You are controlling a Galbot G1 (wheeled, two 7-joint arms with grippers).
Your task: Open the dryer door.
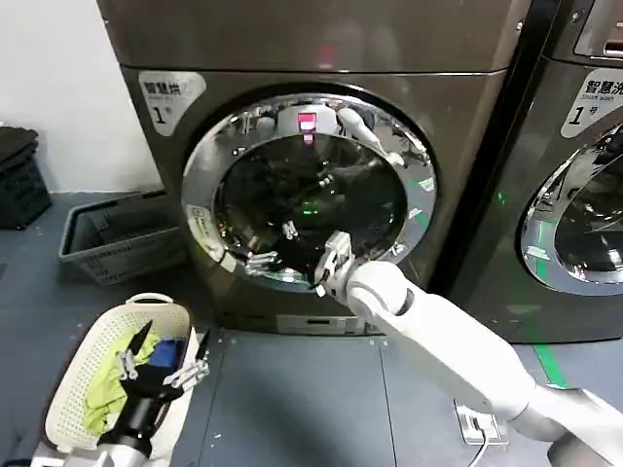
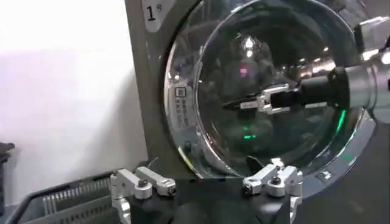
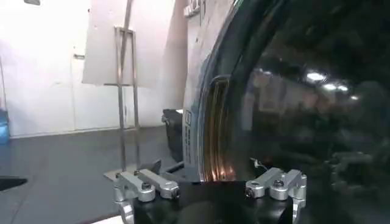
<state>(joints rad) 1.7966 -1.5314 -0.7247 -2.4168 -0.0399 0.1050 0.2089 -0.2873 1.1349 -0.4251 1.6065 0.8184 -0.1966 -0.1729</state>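
Observation:
The dryer door (image 1: 311, 185) is a big round porthole with a wide chrome ring around dark glass, and it seems to lie flat against the machine front. My right arm reaches in from the lower right. Its gripper (image 1: 331, 263) stands open at the lower part of the ring, with nothing between its fingers. In the right wrist view the gripper (image 3: 211, 191) faces the edge of the chrome ring (image 3: 213, 134). My left gripper (image 1: 159, 368) hangs open low at the left, over a basket. The left wrist view has the left gripper (image 2: 209, 187) looking at the door (image 2: 268, 67) and the right gripper (image 2: 244, 103).
Under my left arm stands a white laundry basket (image 1: 156, 302) holding clothes. A grey basket (image 1: 127, 253) sits on the floor to the dryer's left, and a black crate (image 1: 19, 185) is farther left. A darker machine (image 1: 574, 195) adjoins on the right.

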